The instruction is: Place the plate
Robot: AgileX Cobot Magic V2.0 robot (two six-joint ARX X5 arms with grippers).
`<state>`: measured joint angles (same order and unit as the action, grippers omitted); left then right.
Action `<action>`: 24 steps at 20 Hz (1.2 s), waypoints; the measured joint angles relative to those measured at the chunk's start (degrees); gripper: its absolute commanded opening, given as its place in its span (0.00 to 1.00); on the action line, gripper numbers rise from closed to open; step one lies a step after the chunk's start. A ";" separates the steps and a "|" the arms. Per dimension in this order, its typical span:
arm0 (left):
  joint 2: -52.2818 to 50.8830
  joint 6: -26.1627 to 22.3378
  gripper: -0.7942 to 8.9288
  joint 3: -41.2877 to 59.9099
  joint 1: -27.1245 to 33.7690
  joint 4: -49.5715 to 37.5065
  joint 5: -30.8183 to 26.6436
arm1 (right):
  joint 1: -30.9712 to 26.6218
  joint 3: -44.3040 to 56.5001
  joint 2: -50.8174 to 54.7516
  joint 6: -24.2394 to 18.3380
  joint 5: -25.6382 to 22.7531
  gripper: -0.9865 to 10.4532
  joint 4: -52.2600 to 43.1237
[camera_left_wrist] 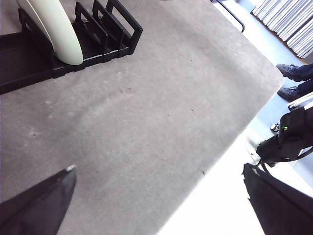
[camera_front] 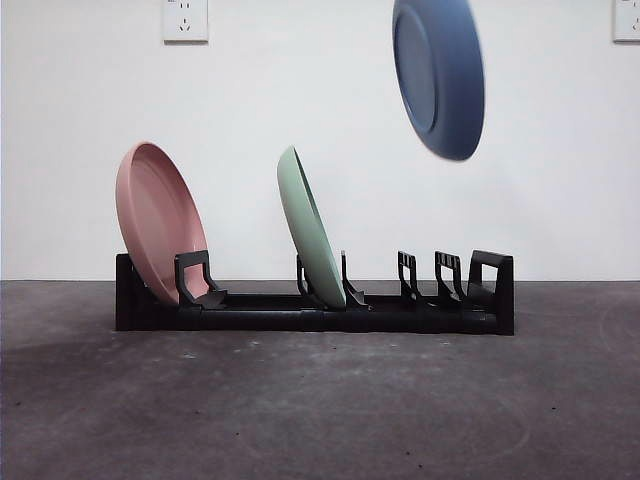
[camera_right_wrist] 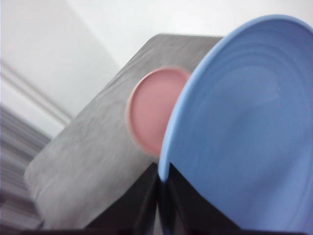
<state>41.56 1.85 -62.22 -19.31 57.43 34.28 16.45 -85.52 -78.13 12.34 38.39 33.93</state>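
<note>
I have the blue plate [camera_right_wrist: 244, 132] by its rim: the two jaws of my right gripper [camera_right_wrist: 164, 196] are closed tight on its edge, one on each face, and the plate rises away from them, filling much of my wrist view. It hangs in the air well above the black rack [camera_front: 320, 305], over the end where the slots stand unfilled, touching nothing else. It is nearly on edge, tilted a little, its underside turned toward the rack's other plates. It is a plain round dish, deep blue and smooth, with a faint ring on its underside.

In the rack, the green plate [camera_front: 310, 230] leans in a middle slot, and the pink plate [camera_front: 158, 220] leans at the end farthest from the blue one. The rack sits on the grey table [camera_front: 320, 410] before a white wall [camera_front: 300, 100].

My left gripper [camera_left_wrist: 161, 196] hangs over the bare table beside the rack's unfilled end, its jaws spread wide with nothing between them.
</note>
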 measured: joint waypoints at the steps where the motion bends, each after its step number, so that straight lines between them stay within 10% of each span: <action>1: 0.00 -0.24 0.66 0.00 0.00 -0.02 0.00 | 1.33 -0.13 1.42 -1.75 0.00 0.10 3.02; 10: 0.79 -0.81 0.66 0.00 0.00 -0.02 0.00 | 18.82 6.16 9.38 -10.64 -12.55 0.10 19.87; 24: 4.68 -1.05 0.66 0.00 0.00 -1.95 0.00 | 48.61 24.41 6.12 -4.50 -47.06 0.10 10.51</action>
<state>46.24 0.80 -62.22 -19.31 55.48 34.28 65.06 -61.10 -72.01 7.84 -8.67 44.45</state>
